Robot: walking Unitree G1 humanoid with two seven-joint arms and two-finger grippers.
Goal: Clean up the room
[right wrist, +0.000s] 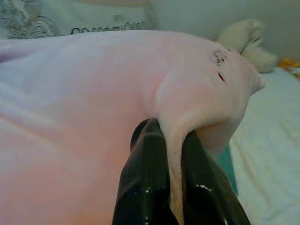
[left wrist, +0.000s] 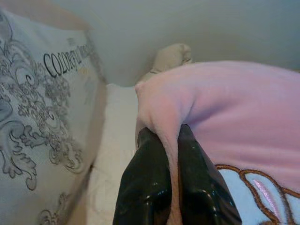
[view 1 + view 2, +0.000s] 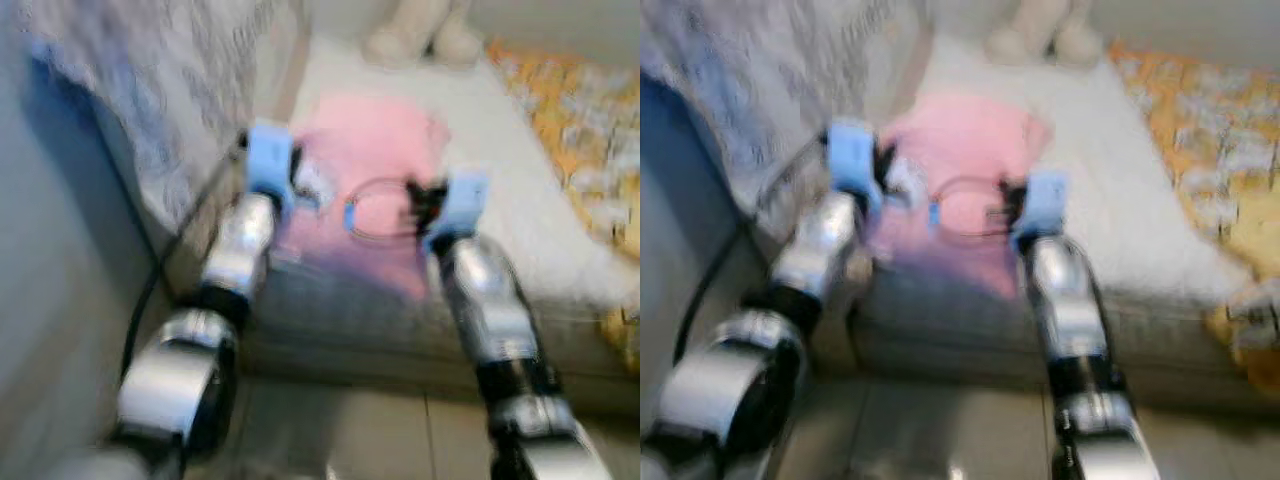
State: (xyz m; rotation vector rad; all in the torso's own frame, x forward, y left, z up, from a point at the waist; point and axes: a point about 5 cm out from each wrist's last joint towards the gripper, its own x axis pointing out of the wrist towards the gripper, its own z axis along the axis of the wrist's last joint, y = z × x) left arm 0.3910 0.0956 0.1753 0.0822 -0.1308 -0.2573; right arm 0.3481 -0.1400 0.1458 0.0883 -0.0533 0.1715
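Lengthwise along bed (image 3: 520,170): pinched pink pillow (image 3: 375,160).

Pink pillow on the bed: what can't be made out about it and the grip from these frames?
- Pink pillow: its type and embroidered outline are blurred by camera motion in the head views.
- Left gripper and right gripper: a pinched fold hides how much fabric each holds.
- Pale plush toy: cut off by the top edge.

Pink pillow (image 3: 372,160); grey scrollwork on pale cushion (image 2: 37,108); orange-patterned blanket (image 3: 580,130).
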